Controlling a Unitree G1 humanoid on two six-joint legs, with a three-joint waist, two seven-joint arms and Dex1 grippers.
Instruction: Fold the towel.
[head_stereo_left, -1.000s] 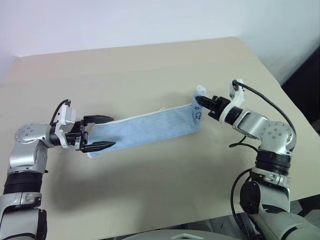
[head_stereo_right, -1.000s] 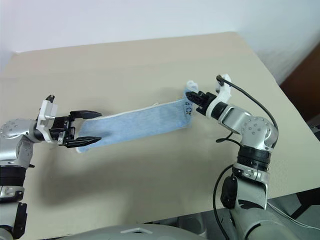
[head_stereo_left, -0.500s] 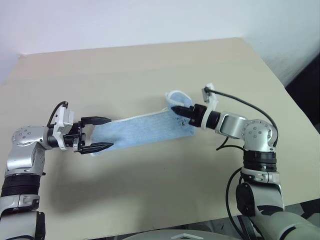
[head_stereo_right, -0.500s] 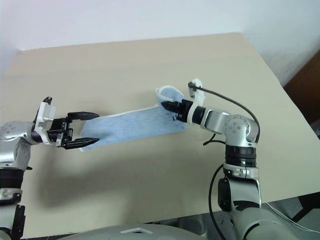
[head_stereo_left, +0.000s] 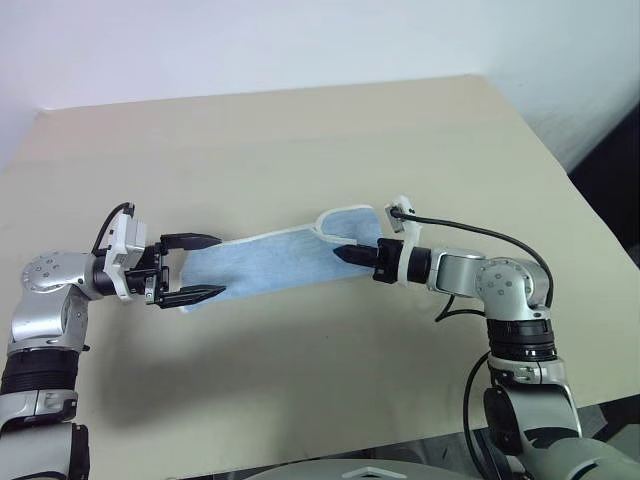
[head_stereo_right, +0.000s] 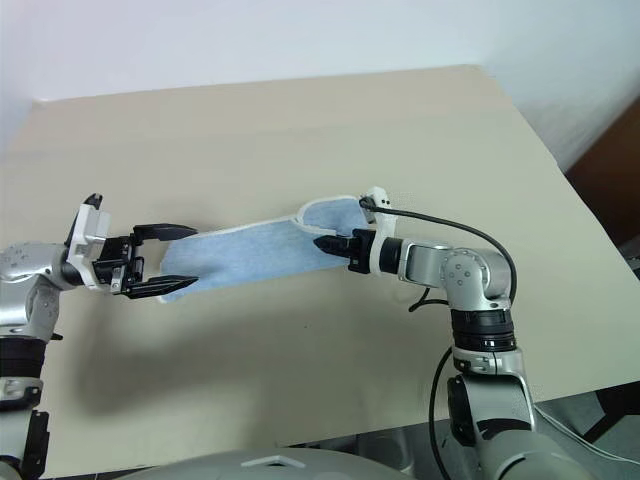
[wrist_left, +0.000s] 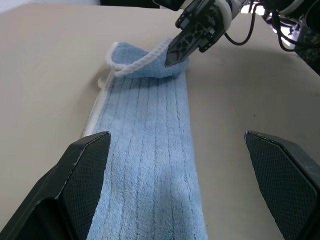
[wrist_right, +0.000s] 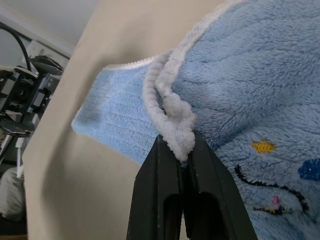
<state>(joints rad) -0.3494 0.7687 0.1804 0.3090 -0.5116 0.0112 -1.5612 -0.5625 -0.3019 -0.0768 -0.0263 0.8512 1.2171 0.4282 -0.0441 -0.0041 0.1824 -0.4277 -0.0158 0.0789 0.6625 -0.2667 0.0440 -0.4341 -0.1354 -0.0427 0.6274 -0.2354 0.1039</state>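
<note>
right gripper pinching towel — corner curled

towel: near end ran out of frame between the left gripper fingers in left wrist view | pinched corner sat hidden inside the right gripper tips | embroidered marks cut off at frame edge beside those tips

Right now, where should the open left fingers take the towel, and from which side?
At its near end, lying flat between the open left fingers. Come in low along the table from the robot's left; a pinch on the white border likely holds best.
</note>
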